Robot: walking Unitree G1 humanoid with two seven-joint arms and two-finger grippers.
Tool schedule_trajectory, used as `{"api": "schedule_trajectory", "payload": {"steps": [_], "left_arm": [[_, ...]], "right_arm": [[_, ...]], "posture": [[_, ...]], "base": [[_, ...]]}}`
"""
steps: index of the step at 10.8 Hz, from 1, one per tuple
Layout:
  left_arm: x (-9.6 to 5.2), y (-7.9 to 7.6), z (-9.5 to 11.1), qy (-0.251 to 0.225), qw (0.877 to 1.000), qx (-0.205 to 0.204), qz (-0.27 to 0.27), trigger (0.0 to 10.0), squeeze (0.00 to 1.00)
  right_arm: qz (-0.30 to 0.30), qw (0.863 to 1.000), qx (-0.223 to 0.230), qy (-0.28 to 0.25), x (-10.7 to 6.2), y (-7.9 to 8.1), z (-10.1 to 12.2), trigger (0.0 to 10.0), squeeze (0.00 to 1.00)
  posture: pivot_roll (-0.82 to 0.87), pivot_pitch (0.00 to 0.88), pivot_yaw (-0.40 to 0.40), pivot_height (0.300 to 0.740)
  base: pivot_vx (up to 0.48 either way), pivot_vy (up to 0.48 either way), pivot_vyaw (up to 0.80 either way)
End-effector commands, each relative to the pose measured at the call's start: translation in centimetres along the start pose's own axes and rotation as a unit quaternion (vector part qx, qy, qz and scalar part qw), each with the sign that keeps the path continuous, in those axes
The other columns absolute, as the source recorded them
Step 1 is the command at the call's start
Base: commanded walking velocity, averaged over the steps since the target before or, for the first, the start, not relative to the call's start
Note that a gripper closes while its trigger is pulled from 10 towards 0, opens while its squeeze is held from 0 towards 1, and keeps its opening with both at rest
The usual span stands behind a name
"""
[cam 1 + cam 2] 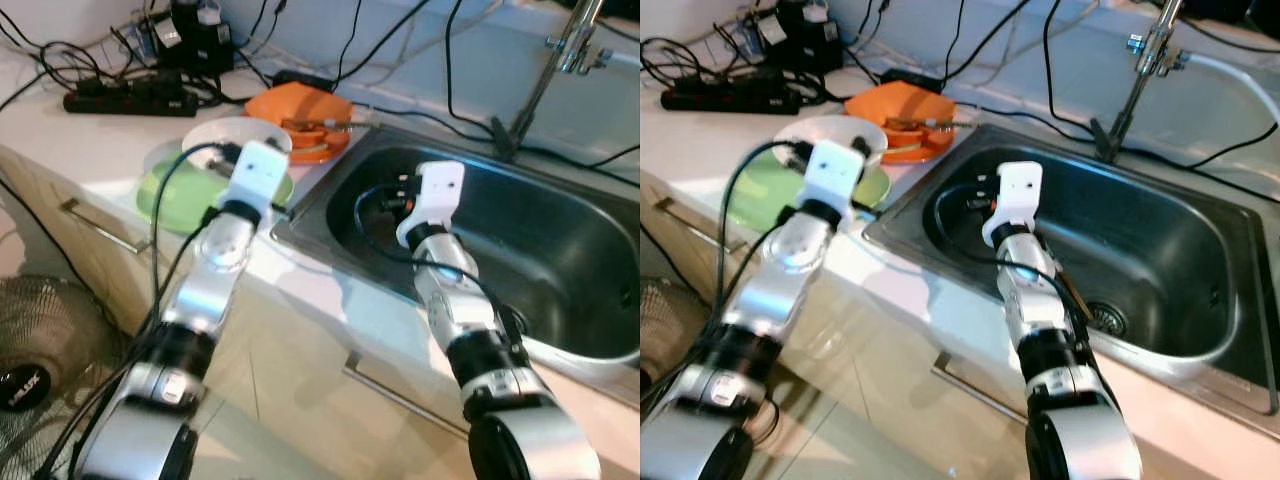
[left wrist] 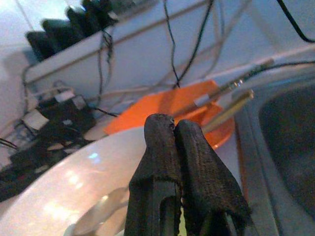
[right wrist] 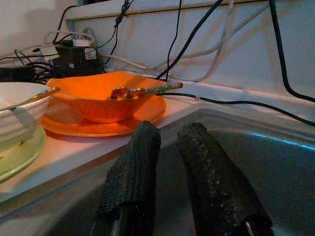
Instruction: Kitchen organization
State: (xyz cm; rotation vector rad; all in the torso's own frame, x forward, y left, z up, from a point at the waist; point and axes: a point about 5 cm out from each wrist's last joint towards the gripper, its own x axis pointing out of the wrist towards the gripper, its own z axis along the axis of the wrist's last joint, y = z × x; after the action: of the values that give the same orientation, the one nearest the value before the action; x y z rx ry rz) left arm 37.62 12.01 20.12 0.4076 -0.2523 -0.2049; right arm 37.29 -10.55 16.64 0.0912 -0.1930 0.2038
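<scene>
An orange bowl (image 1: 300, 105) sits on an orange plate (image 3: 98, 125) on the counter beside the sink (image 1: 570, 250), with metal utensils (image 3: 142, 90) lying in it. Next to it a white bowl (image 1: 215, 135) rests on a green plate (image 1: 160, 195), and a spoon (image 3: 29, 100) leans in the white bowl. My left gripper (image 2: 173, 125) hovers just over the white bowl's rim, fingers pressed shut with nothing between them. My right gripper (image 3: 172, 130) is above the sink at its left end, open and empty, pointing toward the orange bowl.
A faucet (image 1: 560, 50) stands behind the sink. A black power strip (image 1: 130, 98) and several cables lie at the back of the counter. Drawer handles (image 1: 100, 230) run along the cabinet front, and a fan (image 1: 40, 340) stands on the floor to the left.
</scene>
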Motion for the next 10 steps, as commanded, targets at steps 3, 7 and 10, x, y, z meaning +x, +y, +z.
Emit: {"api": "schedule_trajectory", "payload": {"steps": [3,7,10], "left_arm": [[1.6,-1.1,1.2,-0.021,0.998,0.035,-0.045,10.0,1.0],[2.3,-1.5,1.9,-0.03,0.994,0.081,-0.073,10.0,0.33],[2.8,-1.1,2.1,-0.029,0.99,0.115,-0.072,10.0,0.0]], "right_arm": [[-0.013,1.0,0.002,-0.002,-0.9,-0.4,-0.2,10.0,0.0],[-0.017,1.0,0.005,0.004,-1.5,-0.1,-0.5,10.0,0.0],[-0.015,1.0,0.011,0.007,-1.6,0.4,-0.6,10.0,0.0]], "posture": [[0.18,0.073,-0.021,0.74],[0.18,0.101,-0.009,0.74],[0.19,0.101,-0.002,0.74]], "base": [[0.0,0.0,0.0],[0.0,0.0,0.0],[0.0,0.0,0.0]]}}
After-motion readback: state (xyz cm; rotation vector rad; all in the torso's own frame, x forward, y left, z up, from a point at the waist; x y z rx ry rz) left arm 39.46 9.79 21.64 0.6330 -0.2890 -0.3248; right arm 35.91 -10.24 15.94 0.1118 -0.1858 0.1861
